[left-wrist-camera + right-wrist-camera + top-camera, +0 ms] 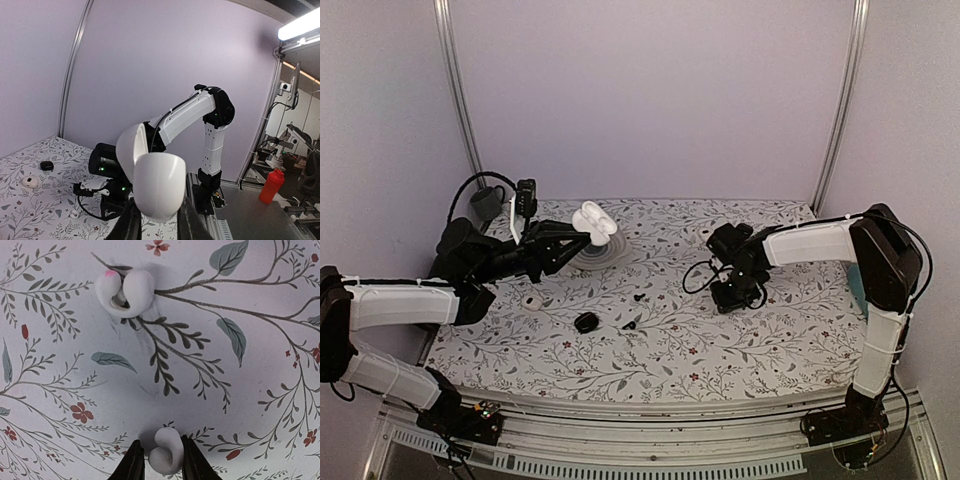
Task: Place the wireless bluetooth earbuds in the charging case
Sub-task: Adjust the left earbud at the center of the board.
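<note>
My left gripper is shut on the white charging case and holds it above the table at the back left with its lid open. In the left wrist view the case sits between the fingers, with the lid swung up to the left. My right gripper is down on the table at the right. In the right wrist view its jaws stand part open around a white earbud lying on the floral cloth. A second white earbud lies farther ahead on the cloth, apart from the gripper.
A black oval piece and two small black bits lie mid-table. A small white round piece lies at the left. A grey round pad sits below the held case. Frame posts stand at the back corners.
</note>
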### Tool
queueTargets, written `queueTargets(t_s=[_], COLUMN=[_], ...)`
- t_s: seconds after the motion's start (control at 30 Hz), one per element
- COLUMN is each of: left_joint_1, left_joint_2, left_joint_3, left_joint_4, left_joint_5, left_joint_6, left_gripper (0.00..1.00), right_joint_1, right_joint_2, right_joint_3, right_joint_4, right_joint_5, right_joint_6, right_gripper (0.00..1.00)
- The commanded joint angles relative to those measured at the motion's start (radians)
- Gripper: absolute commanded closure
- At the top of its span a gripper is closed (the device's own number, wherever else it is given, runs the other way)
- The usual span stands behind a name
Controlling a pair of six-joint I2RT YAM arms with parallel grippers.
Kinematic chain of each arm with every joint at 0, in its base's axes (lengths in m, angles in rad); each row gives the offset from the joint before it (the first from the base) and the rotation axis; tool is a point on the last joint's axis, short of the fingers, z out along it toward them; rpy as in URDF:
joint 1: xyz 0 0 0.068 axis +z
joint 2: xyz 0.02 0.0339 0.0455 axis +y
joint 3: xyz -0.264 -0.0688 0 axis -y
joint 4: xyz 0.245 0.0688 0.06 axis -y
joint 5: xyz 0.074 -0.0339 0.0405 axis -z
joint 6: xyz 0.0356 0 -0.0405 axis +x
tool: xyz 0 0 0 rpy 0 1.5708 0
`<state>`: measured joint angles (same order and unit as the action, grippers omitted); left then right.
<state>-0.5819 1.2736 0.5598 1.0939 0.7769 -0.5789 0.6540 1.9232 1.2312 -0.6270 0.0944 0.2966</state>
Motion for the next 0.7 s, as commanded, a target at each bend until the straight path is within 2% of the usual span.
queueTargets(t_s=[0.0,0.67], left_joint_1=[0.014,0.013], left_joint_2=[-0.020,-0.025], left_joint_3=[-0.001,-0.001], left_joint_4=[0.006,0.003], left_joint_5=[0.002,0.002], left_joint_6=[0.008,0.009], left_gripper=[1.00,1.00], right_joint_1=[-0.011,-0.037], right_joint_2=[-0.039,-0.056], right_joint_3=[0.018,0.005], right_joint_4=[0.019,0.042], right_joint_5=[-0.026,-0.074], right_joint_6=[0.018,0.039], right_gripper=[0.72,0.73])
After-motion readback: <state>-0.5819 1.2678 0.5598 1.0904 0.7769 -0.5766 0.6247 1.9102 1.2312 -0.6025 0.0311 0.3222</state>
